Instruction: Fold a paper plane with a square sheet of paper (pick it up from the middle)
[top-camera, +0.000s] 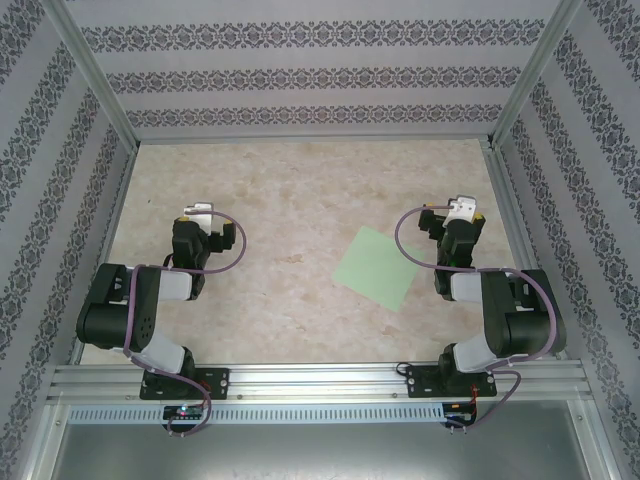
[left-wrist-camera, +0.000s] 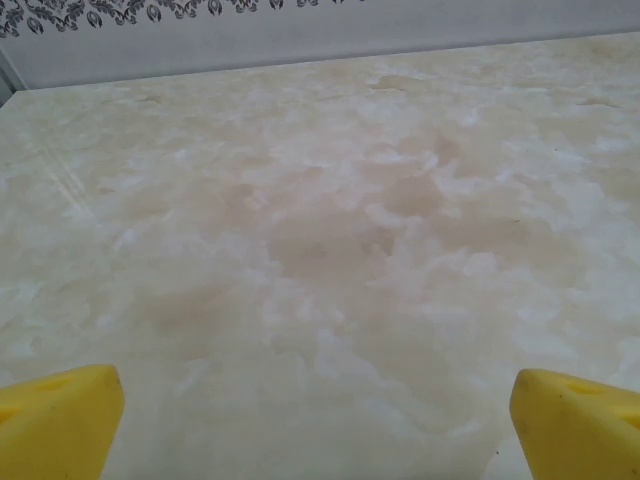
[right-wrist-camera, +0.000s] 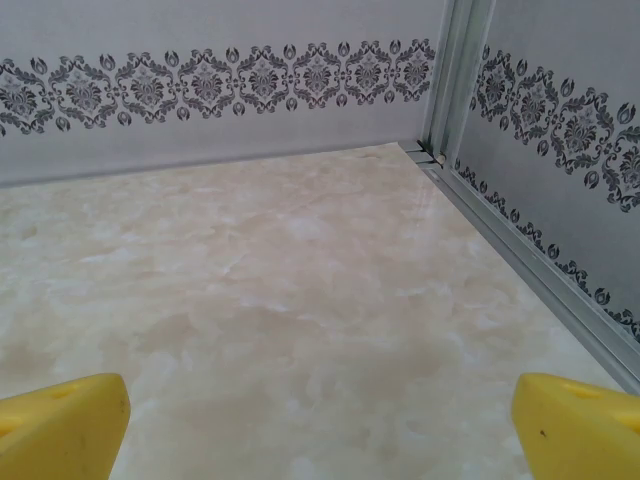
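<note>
The square sheet of paper (top-camera: 378, 266), pale green, lies flat and unfolded on the marble-patterned table, turned like a diamond, right of centre. The paper plane is out of view. My right gripper (top-camera: 463, 208) hovers just right of and beyond the sheet's far right edge, apart from it. My left gripper (top-camera: 197, 212) is at the left side, far from the sheet. In the left wrist view the left gripper (left-wrist-camera: 318, 425) is open, its yellow fingertips (left-wrist-camera: 55, 420) wide apart over bare table. The right gripper (right-wrist-camera: 320, 425) is open too, with nothing between its yellow fingertips (right-wrist-camera: 60, 425).
Patterned walls (top-camera: 300, 75) enclose the table on three sides, with aluminium posts at the far corners (right-wrist-camera: 450, 75). A metal rail (right-wrist-camera: 540, 265) runs along the right wall's foot. The arm bases sit on the front rail (top-camera: 320, 380).
</note>
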